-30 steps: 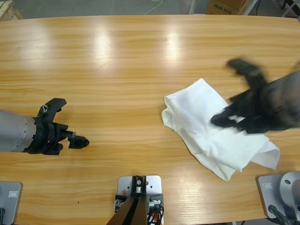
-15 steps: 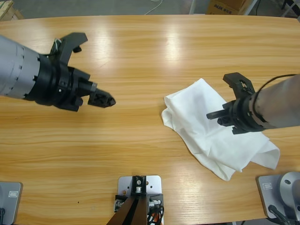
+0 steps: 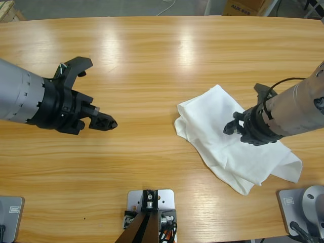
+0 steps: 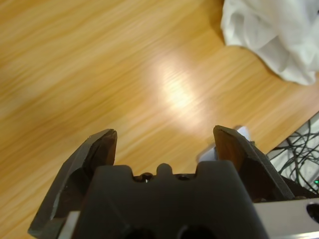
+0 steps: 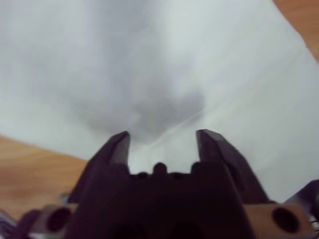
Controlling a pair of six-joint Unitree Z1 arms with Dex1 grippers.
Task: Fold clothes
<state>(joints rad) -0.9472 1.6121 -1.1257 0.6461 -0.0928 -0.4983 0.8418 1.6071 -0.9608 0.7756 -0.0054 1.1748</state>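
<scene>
A: Why is the right arm's black two-jaw gripper [image 3: 234, 127] sitting there?

B: Its jaws are parted with nothing between them, right over the middle of the crumpled plain white cotton T-shirt [image 3: 230, 137]. In its own wrist view the cloth [image 5: 159, 74] fills the space ahead of the jaws, so I'd guess it's lining up a pinch on a fold

A: And the left arm's black two-jaw gripper [image 3: 108, 123]?

B: Also wide open and empty, over the bare pale wooden table [image 3: 152, 61], well left of the shirt and pointing toward it. The shirt lies bunched on the table's right half, toward the near edge

A: Any print or label readable?

B: None shows on the shirt. A brown cardboard box [image 3: 243, 7] beyond the far edge has dark lettering, too small to read
</scene>
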